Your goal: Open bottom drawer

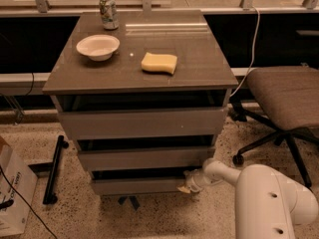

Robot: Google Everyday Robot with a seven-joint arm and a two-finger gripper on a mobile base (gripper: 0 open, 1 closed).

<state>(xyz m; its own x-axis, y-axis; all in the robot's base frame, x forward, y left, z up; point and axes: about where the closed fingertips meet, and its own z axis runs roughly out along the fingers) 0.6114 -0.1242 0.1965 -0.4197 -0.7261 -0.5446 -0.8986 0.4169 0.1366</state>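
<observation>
The bottom drawer (137, 185) is the lowest and narrowest of three grey fronts on the cabinet, close to the floor, with a dark gap above it. My gripper (186, 184) sits at the drawer's right end, touching or nearly touching its front. The white arm (266, 198) reaches in from the lower right.
On the cabinet top (199, 59) are a white bowl (98, 46), a yellow sponge (159, 62) and a can (107, 13). An office chair (286, 101) stands to the right. A cardboard box (12, 193) and a black bar (54, 168) lie on the floor at left.
</observation>
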